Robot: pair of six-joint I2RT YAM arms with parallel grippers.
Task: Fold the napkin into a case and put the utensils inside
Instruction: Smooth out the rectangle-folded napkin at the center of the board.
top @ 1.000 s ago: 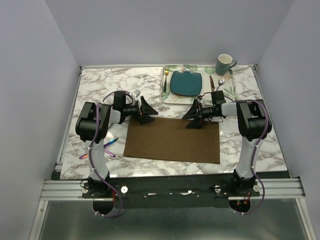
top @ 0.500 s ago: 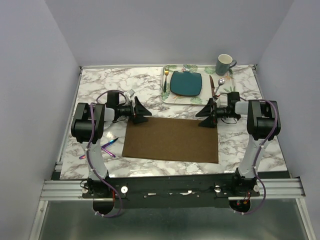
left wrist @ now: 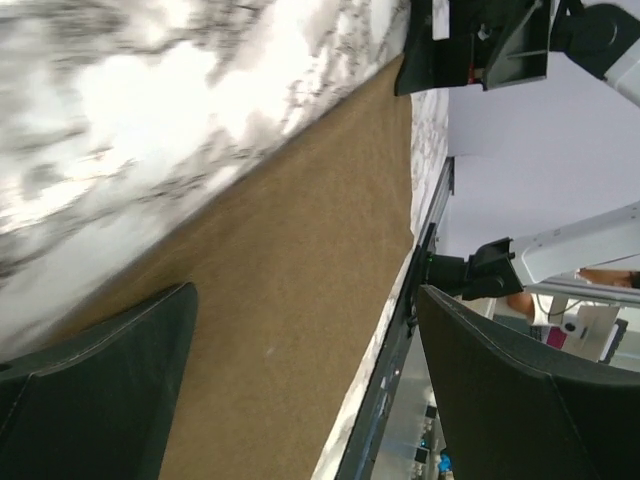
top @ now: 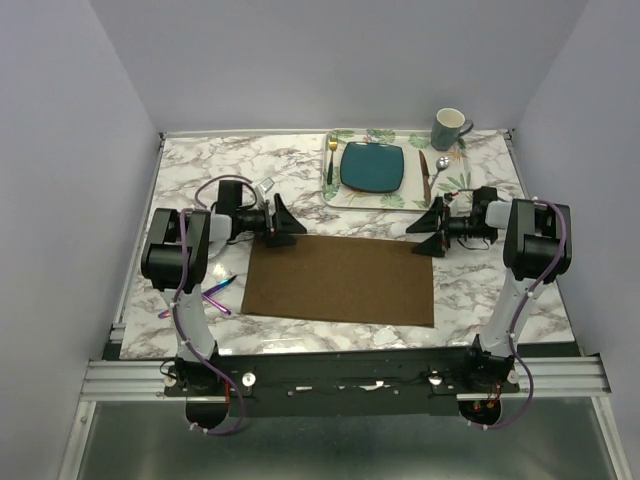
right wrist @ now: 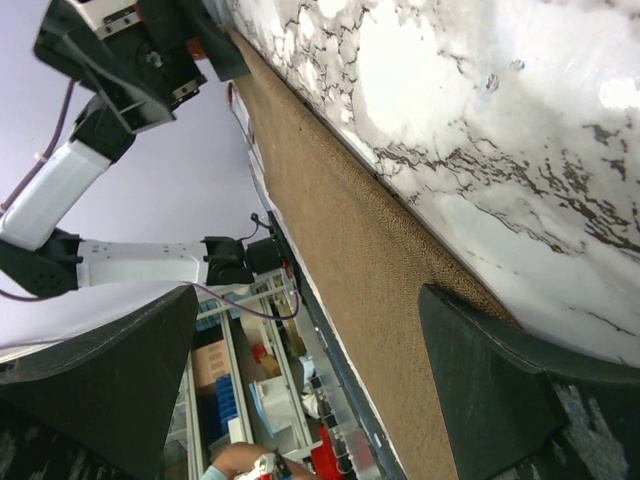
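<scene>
The dark brown napkin (top: pixel 340 280) lies flat on the marble table (top: pixel 200 170). My left gripper (top: pixel 283 228) is open and low over the napkin's far left corner, its jaws wide apart above the cloth (left wrist: pixel 300 280). My right gripper (top: pixel 433 228) is open at the far right corner, with one finger (right wrist: pixel 500 390) resting at the cloth's edge (right wrist: pixel 380 250). Neither holds anything. The iridescent utensils (top: pixel 215 293) lie left of the napkin, partly hidden behind my left arm.
At the back right, a leaf-printed placemat (top: pixel 345 192) carries a teal plate (top: pixel 373 166), a gold fork (top: pixel 331 158), a dark knife (top: pixel 424 172) and a spoon (top: pixel 441 163). A grey-green mug (top: pixel 450 128) stands on its back right corner.
The right gripper has slid rightward along the napkin's far edge, out to the corner; the left one has barely moved. Both stayed open.
</scene>
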